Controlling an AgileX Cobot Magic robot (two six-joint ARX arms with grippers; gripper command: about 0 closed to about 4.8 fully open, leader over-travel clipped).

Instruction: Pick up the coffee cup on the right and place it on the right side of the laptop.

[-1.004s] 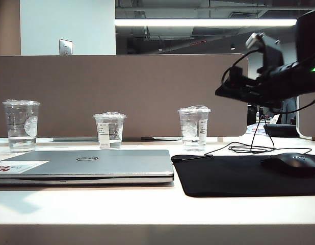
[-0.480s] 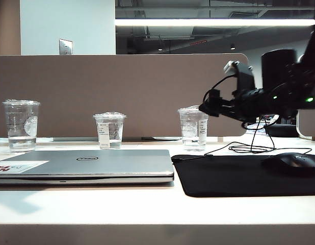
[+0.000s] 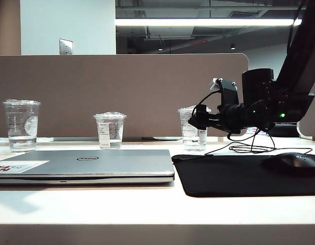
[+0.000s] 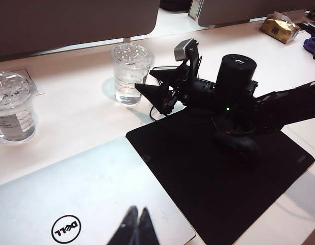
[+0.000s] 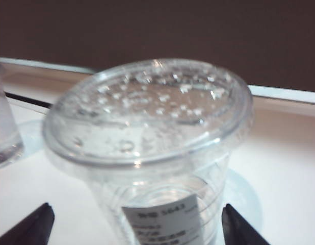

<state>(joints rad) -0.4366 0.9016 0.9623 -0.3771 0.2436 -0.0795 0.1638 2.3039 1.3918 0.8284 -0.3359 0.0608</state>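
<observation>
The right pincer (image 3: 194, 121) hangs level just beside the coffee cup (image 3: 193, 128), its jaws spread wide; in the right wrist view both dark fingertips (image 5: 30, 224) stand clear on either side of the cup's wall, touching nothing. The left pincer (image 4: 136, 228) hovers above the lid of the laptop (image 3: 86, 166) with its tips pressed together, holding nothing.

The cup stands upright on the tabletop (image 3: 157, 206), behind the black mouse mat (image 3: 249, 174) and to the right of the laptop's far corner, well apart from the other two clear cups. Its long axis runs straight up, lid at the top and printed label strip facing the wrist camera.

The step in hand looks to be the approach for the grasp, not yet made. The next move calls for easing the jaws forward until they bracket the cup's body below the lid, then closing gently, since the thin plastic may buckle and the liquid inside would slosh if the cup tilts.
</observation>
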